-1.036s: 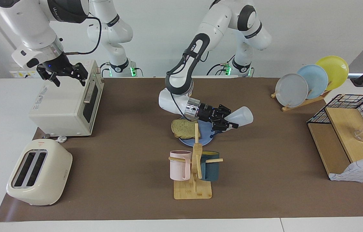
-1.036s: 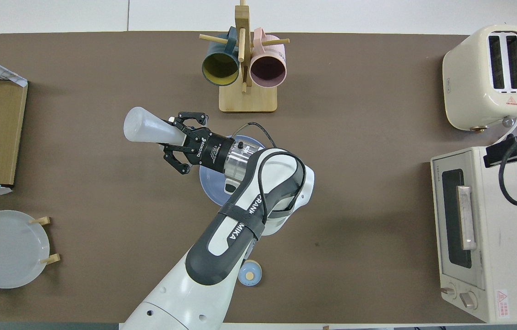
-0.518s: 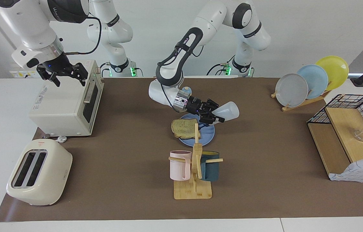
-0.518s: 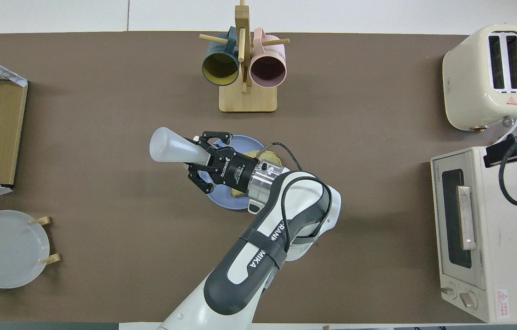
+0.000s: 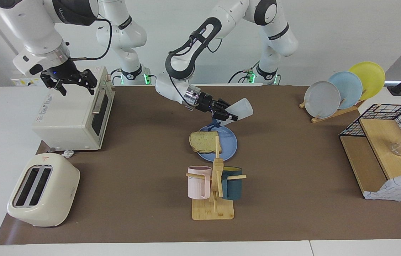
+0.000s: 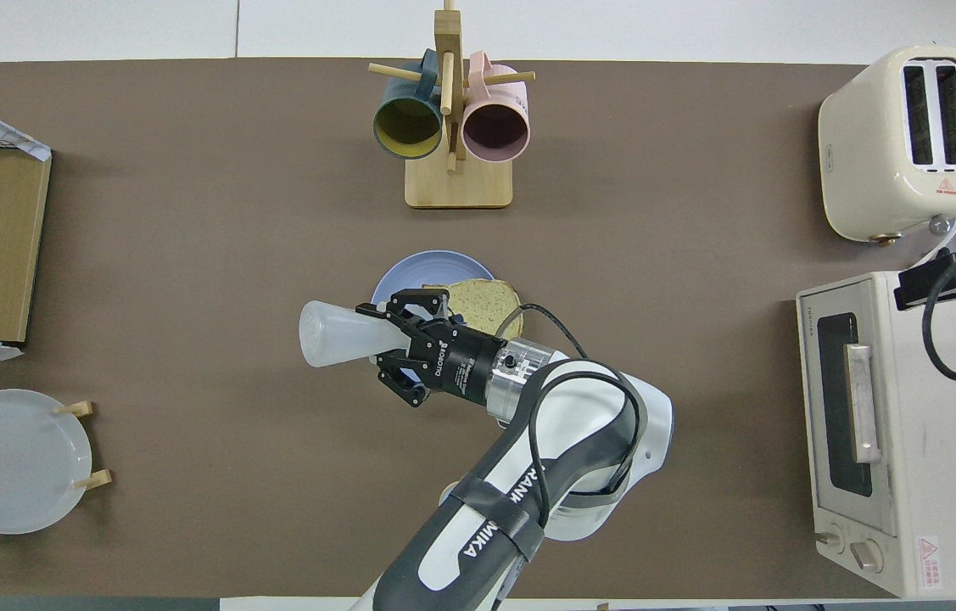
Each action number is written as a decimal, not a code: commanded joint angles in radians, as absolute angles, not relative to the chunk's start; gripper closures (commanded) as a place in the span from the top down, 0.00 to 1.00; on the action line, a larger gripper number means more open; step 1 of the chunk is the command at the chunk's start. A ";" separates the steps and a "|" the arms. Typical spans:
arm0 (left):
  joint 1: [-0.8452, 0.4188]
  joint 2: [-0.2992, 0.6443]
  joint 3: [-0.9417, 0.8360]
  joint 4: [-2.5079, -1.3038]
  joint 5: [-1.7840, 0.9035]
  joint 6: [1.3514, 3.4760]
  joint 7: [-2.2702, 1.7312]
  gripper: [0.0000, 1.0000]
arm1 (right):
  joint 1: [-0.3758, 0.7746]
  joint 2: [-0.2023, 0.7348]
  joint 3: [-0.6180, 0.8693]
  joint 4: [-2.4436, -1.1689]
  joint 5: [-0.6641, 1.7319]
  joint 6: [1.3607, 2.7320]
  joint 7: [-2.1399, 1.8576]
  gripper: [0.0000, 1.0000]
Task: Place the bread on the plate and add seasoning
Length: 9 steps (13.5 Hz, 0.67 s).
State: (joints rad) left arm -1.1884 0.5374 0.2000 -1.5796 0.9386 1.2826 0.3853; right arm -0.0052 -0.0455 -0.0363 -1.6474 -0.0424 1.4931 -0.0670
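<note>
Seasoning bottle (image 5: 240, 107): translucent white, held in the air, lying nearly on its side; wide base points toward the left arm's end of the table, neck end sits inside the jaws. Dark blue cap with loop (image 5: 215, 125) hangs below the neck, just above the plate's rim.
Left gripper (image 5: 226, 114): clenched on the bottle's neck, over the table at the plate's edge that is nearer to the robots.
Left arm pose: forearm bent sharply down from a raised elbow, wrist laid almost level, so the jaws point sideways toward the left arm's end of the table. In the overhead view the arm rises from the bottom edge and hooks back across the plate.
Bread (image 5: 204, 142): one speckled slice flat on the plate, below the jaws and toward the right arm's end from them.
Plate (image 5: 229, 144): medium blue, flat on the brown mat, under and just farther from the robots than the jaws.
Mug tree (image 5: 215, 192): wooden stand with a pink mug (image 5: 198, 182) and a dark teal mug (image 5: 232, 183), farther from the robots than the plate.
Right gripper (image 5: 68, 80): jaws spread, nothing in them, hovering over the toaster oven (image 5: 74, 113); this arm waits, well apart from the bottle.
Toaster (image 5: 42, 189): cream, two slots, at the right arm's end.
</note>
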 commanded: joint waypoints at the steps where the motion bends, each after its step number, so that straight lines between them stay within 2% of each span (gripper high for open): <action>1: -1.192 0.430 0.204 -1.643 0.873 1.285 0.267 0.00 | -0.014 -0.057 -0.035 -1.661 -0.023 1.496 -0.097 1.00; 3: -1.189 0.417 0.202 -1.643 0.848 1.290 0.209 0.00 | -0.014 -0.057 -0.035 -1.661 -0.023 1.496 -0.097 1.00; 5: -1.181 0.367 0.204 -1.669 0.822 1.295 0.187 0.00 | -0.015 -0.057 -0.035 -1.661 -0.023 1.496 -0.097 1.00; 8: -1.117 0.157 0.204 -1.761 0.756 1.400 0.195 0.00 | -0.014 -0.057 -0.035 -1.661 -0.023 1.496 -0.097 1.00; 9: -1.108 0.128 0.204 -1.773 0.755 1.405 0.195 0.00 | -0.014 -0.057 -0.035 -1.661 -0.023 1.496 -0.097 1.00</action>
